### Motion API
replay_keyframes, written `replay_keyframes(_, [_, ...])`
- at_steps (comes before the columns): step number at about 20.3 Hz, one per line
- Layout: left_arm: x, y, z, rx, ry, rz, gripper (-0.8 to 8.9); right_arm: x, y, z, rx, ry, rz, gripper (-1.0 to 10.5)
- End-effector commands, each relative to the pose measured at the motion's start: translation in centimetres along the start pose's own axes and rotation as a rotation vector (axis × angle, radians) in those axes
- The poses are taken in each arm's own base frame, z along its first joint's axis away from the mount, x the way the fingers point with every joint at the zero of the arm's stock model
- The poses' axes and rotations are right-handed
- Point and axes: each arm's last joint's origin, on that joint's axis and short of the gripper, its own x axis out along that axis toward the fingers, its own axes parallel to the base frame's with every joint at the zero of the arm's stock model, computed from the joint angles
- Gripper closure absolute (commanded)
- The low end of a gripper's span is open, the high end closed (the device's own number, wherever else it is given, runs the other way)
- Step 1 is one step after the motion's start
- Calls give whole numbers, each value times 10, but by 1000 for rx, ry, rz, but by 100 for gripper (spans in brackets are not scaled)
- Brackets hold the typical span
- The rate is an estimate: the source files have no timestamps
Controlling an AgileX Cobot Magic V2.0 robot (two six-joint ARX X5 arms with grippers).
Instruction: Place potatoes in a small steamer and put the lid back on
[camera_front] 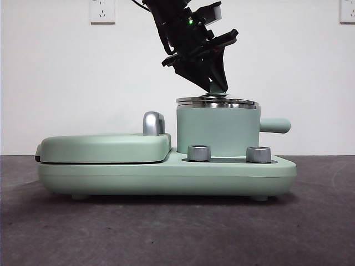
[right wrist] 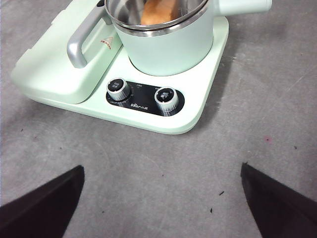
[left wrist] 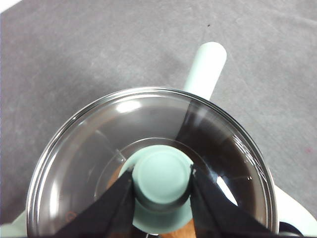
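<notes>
The mint-green small steamer [camera_front: 217,130] stands on the right half of the cooker base, its stubby handle [left wrist: 205,69] pointing away to the side. The clear glass lid [camera_front: 217,102] lies level on its chrome rim. My left gripper [camera_front: 217,86] reaches down from above and is shut on the lid's green knob [left wrist: 162,174]. A tan potato [right wrist: 159,12] lies inside the pot. My right gripper [right wrist: 161,203] hangs open and holds nothing, above the grey table in front of the cooker.
The flat green griddle cover [camera_front: 105,147] with a chrome handle [camera_front: 153,123] fills the left half of the base [camera_front: 166,177]. Two chrome dials [right wrist: 119,88] [right wrist: 166,97] sit on the front panel. A white wall stands behind.
</notes>
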Motion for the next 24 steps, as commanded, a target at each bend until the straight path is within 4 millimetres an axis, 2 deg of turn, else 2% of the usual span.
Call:
replay_keyframes(1, [12, -4, 2, 47, -21, -45, 799, 0, 1, 1, 6, -10, 6, 443])
replay_keyframes(10, [12, -4, 1, 40, -5, -50, 773, 0, 1, 1, 6, -10, 6, 443])
replay_keyframes(11, [12, -4, 1, 39, -7, -50, 725, 0, 1, 1, 6, -10, 6, 443])
replay_keyframes(14, [7, -3, 5, 1, -32, -43, 397, 0, 1, 1, 6, -10, 6, 443])
replay_keyframes(15, [1, -1, 9, -23, -43, -38, 322, 0, 1, 1, 6, -10, 6, 443])
replay_keyframes(18, [-30, -1, 18, -46, -32, -34, 307, 0, 1, 1, 6, -10, 6, 443])
replay_keyframes(24, [-122, -15, 16, -115, 82, -63, 315, 0, 1, 1, 6, -9, 9, 443])
